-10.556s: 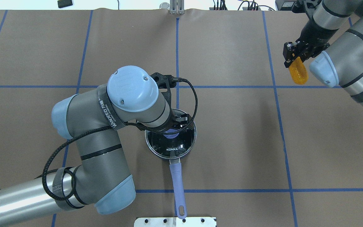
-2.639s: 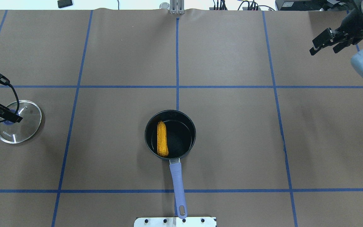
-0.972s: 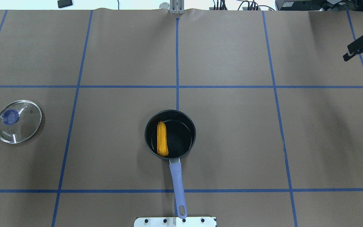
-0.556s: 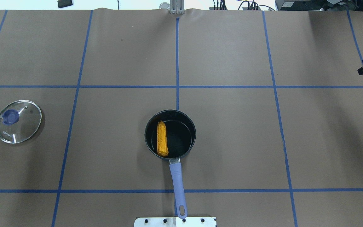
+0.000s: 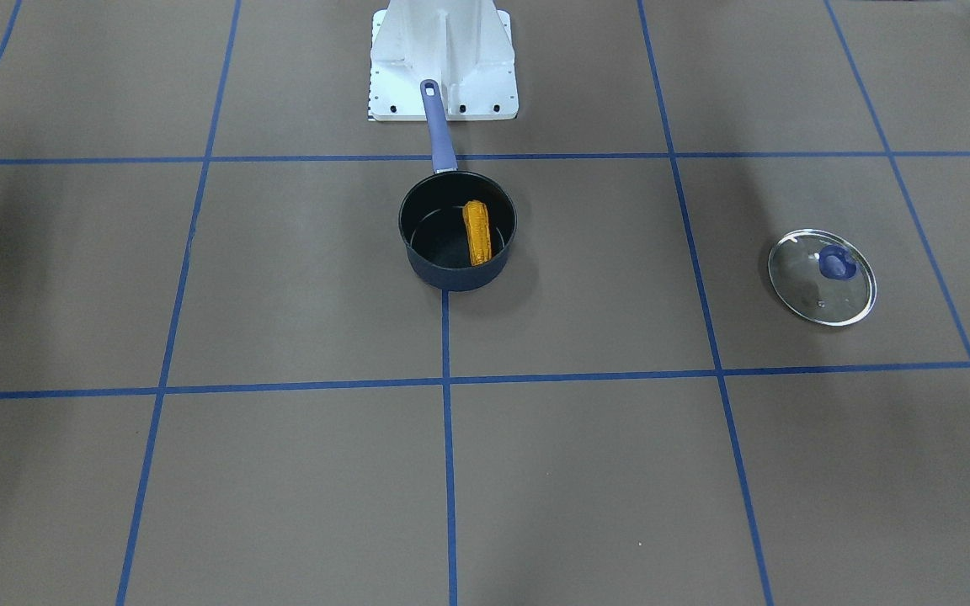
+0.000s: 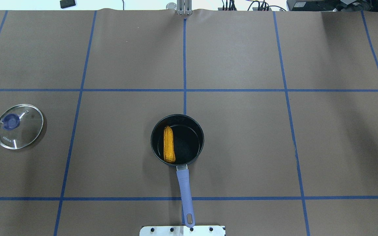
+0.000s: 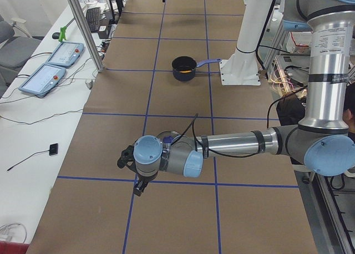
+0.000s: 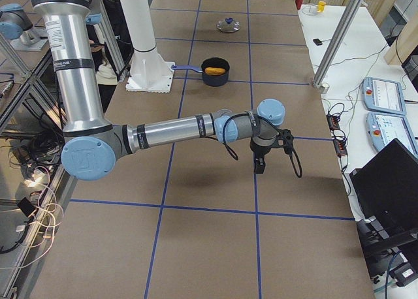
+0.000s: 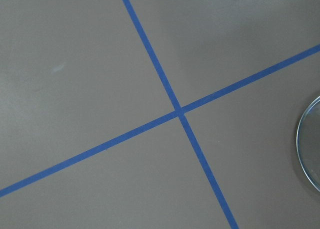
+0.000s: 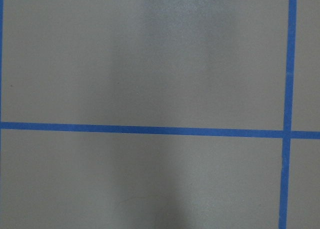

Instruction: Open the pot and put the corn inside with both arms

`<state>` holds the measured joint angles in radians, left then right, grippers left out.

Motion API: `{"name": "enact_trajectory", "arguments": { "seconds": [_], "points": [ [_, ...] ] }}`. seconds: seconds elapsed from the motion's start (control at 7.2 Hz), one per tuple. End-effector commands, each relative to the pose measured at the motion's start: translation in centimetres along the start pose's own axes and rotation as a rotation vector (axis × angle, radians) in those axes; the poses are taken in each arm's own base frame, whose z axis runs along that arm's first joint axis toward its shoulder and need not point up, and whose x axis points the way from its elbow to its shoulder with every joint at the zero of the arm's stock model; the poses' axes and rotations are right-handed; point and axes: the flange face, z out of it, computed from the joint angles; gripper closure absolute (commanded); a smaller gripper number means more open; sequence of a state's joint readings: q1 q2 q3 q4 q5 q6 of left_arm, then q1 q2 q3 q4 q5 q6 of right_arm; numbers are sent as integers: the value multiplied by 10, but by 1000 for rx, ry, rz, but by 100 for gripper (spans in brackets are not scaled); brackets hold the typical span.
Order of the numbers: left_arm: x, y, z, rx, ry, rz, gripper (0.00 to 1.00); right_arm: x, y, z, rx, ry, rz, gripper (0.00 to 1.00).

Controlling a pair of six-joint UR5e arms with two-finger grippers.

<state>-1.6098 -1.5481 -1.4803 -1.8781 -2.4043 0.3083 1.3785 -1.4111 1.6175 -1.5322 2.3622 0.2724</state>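
One corn lies inside the pot, against the wall on the robot's left side and roughly in line w/ the handle. The handle points back at the robot's white base plate. The pot is uncovered, near the table ctr. The lid lies flat on the table, knob up, well apart from the pot on the robot's left.

The overhead & front views give pot, corn and lid clearly but hardly any robot. The side views supply the arms. The ext. left view shows the left arm stretched high over the table, w/ the left gripper pointing down just beside the lid, which the wrist partly hides. Can't tell whether its fingers are spread or closed.

The ext. right view shows the right arm stretched out likewise, w/ the right gripper pointing down over bare table, well apart from the pot. Overhead catches only a black sliver of it at the right edge, so its spread can't be told either.

The left wrist cam sees a blue tape cross plus an arc of the lid's rim at its right edge. The right wrist cam sees only table paper & tape lines.
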Motion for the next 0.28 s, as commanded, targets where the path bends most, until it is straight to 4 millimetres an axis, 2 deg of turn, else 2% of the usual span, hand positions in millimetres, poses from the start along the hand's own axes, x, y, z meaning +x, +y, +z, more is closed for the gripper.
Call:
{"name": "enact_trajectory", "arguments": {
  "seconds": [0.0, 0.14],
  "points": [
    [0, 1, -1, 3, -2, 0, 0, 4, -5, 4, -7, 4, 8, 0],
    [0, 1, -1, 3, -2, 0, 0, 11, -8, 12, -19, 7, 20, 0]
  ]
}}
